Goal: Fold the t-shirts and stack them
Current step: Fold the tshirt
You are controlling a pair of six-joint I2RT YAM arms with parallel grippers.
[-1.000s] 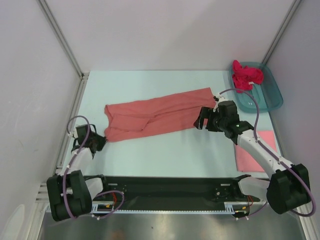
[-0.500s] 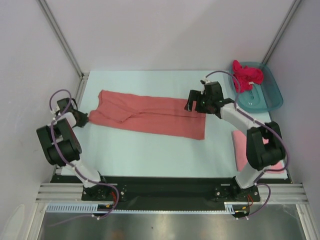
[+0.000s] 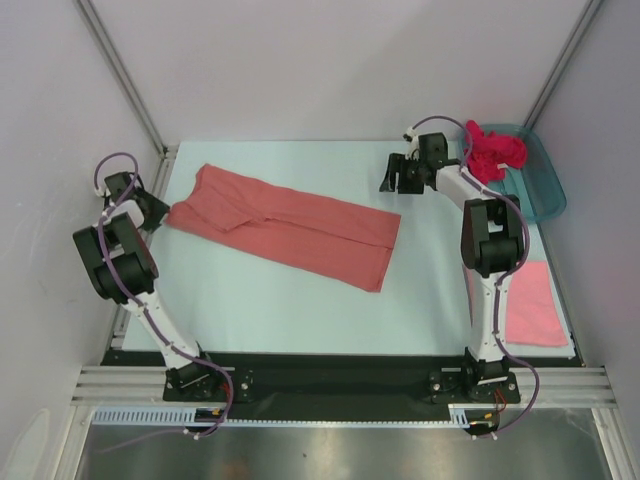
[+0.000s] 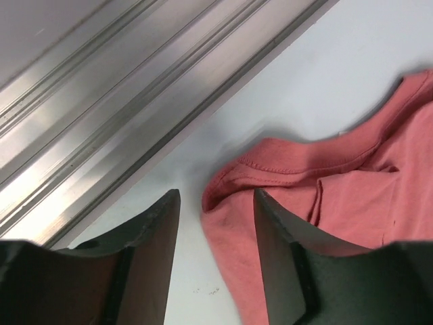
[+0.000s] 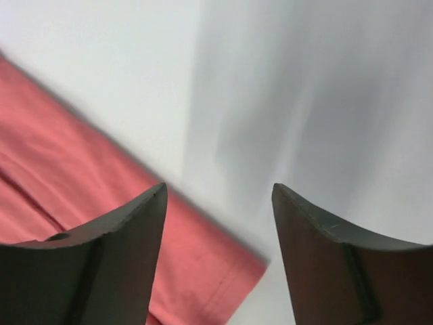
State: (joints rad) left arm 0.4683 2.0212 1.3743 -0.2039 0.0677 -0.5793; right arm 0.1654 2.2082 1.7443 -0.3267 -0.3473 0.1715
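A salmon-coral t-shirt lies folded lengthways in a long slanted strip across the table. Its left end rests on the table between the fingers of my left gripper, whose jaws stand apart without pinching it; the gripper sits at the table's left edge. My right gripper hangs open above the far right, off the cloth, and the shirt's hem corner shows below its jaws. A lighter pink t-shirt lies folded at the front right. A magenta t-shirt is bunched in the tub.
A teal plastic tub stands at the back right corner. An aluminium rail runs along the table's left edge, right beside my left gripper. White walls close in the table on three sides.
My left gripper has opened and let go of the shirt's left end. Both arms swung toward the back; the shirt now lies slanted. My right gripper moved away from the shirt's right end.
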